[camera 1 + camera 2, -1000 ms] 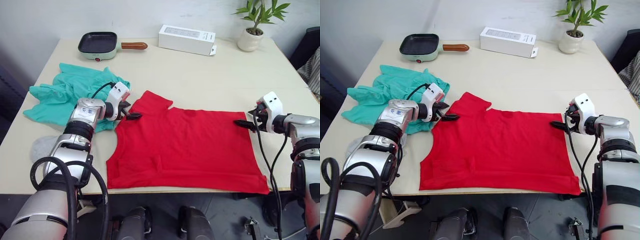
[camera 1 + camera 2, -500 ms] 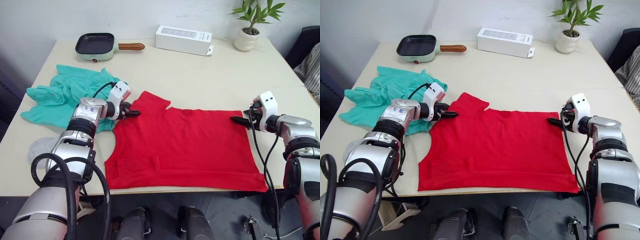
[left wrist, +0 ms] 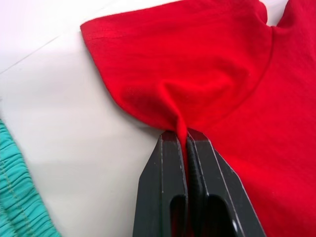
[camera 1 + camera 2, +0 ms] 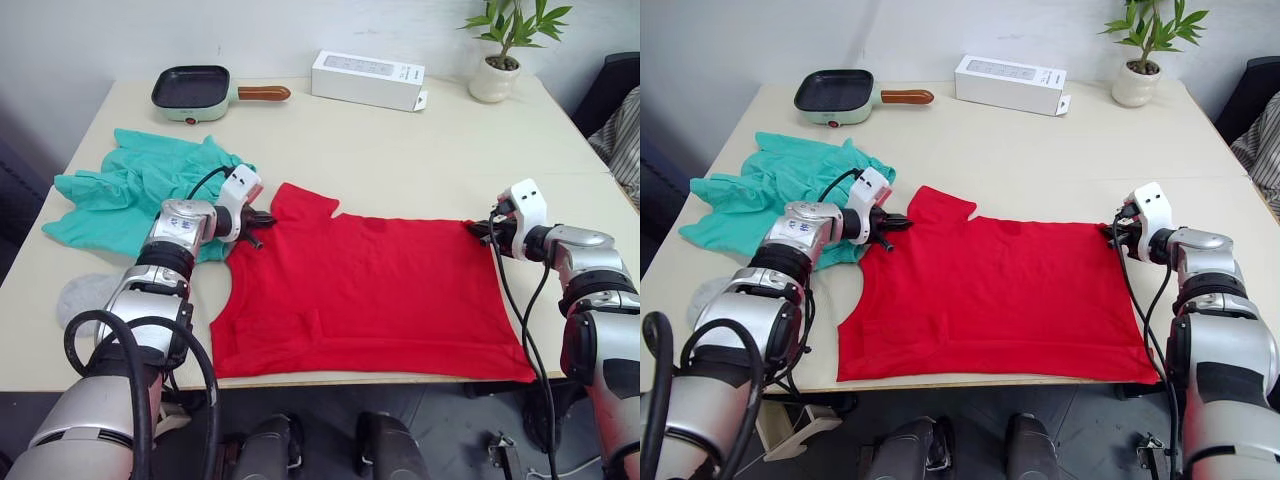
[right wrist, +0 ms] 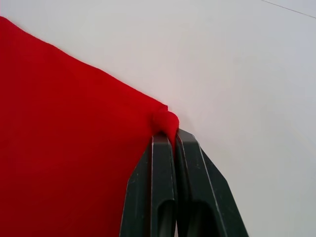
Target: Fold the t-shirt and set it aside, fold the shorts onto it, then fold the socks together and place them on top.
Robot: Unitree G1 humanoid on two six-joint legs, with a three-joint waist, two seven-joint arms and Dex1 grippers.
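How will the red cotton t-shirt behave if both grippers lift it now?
The red cotton t-shirt will probably sag between the grips: it puckers where the left gripper pinches it. It looks light and thin, lying flat on the table. The right gripper holds only a corner, so that could slip.

one t-shirt (image 4: 365, 290); one shorts (image 4: 130, 190)

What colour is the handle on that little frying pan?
Brown, on the pale green frying pan; clearest in the left eye view.
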